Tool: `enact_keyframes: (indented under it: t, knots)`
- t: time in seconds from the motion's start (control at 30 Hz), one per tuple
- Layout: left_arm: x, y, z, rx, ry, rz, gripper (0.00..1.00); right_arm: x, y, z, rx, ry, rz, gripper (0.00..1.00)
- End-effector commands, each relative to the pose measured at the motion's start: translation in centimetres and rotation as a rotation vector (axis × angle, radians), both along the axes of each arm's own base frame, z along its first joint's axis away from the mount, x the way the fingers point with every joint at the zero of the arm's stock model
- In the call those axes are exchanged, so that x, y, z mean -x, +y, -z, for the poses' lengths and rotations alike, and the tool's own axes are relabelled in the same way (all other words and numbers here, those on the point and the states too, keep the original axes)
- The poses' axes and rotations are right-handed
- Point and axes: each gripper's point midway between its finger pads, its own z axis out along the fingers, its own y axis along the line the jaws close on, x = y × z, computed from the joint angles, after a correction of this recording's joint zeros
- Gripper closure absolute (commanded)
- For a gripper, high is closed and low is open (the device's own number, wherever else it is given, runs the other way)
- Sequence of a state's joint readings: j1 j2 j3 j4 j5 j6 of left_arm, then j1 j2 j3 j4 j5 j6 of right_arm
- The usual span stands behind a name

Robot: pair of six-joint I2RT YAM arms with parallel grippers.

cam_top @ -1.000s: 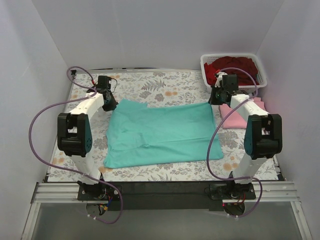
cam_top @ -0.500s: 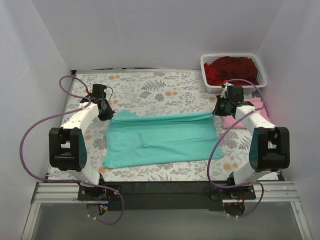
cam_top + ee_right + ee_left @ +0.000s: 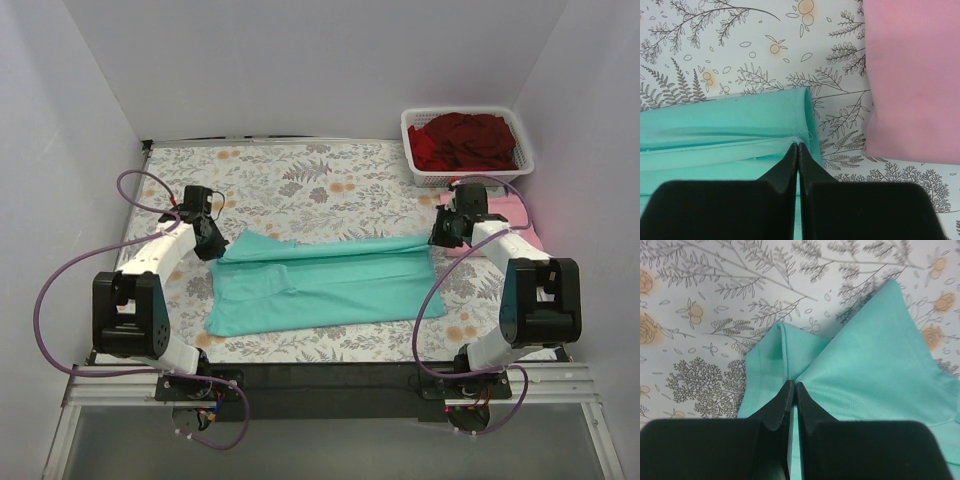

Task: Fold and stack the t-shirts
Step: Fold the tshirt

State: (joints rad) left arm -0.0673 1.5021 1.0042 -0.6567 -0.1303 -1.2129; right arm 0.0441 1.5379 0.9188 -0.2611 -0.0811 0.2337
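Observation:
A teal-green t-shirt (image 3: pixel 320 285) lies across the middle of the table, its far edge lifted and drawn toward the near side. My left gripper (image 3: pixel 213 247) is shut on the shirt's far-left corner (image 3: pixel 790 375). My right gripper (image 3: pixel 438 236) is shut on its far-right corner (image 3: pixel 799 137). A folded light pink t-shirt (image 3: pixel 505 222) lies to the right of the teal one, and its edge (image 3: pixel 912 80) fills the right of the right wrist view. Dark red t-shirts (image 3: pixel 465 140) are heaped in the basket.
A white lattice basket (image 3: pixel 412 150) stands at the back right corner. The floral tablecloth (image 3: pixel 300 175) covers the table. White walls close in the left, back and right sides. Purple cables loop beside both arms.
Both grippers have moved toward the near edge, carrying the teal shirt's far edge with them. The shirt now shows narrower from front to back.

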Motion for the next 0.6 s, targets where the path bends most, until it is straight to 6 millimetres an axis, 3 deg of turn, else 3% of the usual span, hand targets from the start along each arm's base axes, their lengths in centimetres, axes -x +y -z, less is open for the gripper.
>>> enact_keyframes:
  t: [0.0,0.57]
  knots:
    - [1.2,0.5,-0.2,-0.007,-0.004,-0.031,1.00,0.3,-1.1,0.2,0.026,0.001,0.051,0.99]
    - [1.8,0.4,-0.1,0.003,0.007,-0.049,1.00,1.2,-0.9,2.5,0.012,0.054,0.042,0.99]
